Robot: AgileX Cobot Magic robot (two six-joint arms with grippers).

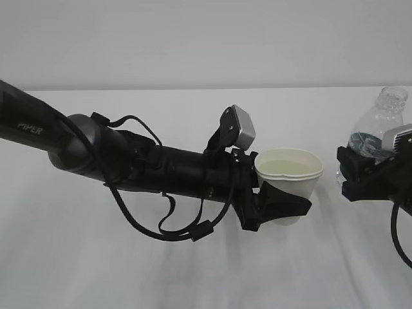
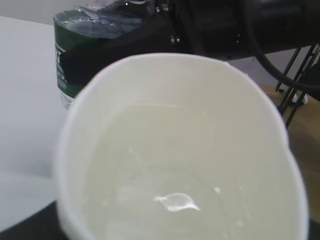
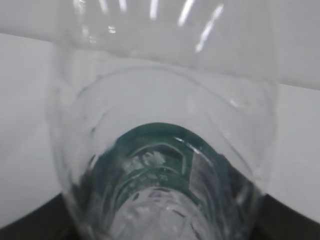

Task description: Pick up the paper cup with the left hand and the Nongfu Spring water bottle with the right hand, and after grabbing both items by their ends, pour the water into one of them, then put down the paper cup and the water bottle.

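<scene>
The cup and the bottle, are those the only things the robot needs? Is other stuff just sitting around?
Part of the job:
- paper cup, with water in it, held in the left gripper
- water bottle, upright, held in the right gripper

Just there:
- white table
- nothing else lying about that I can see
</scene>
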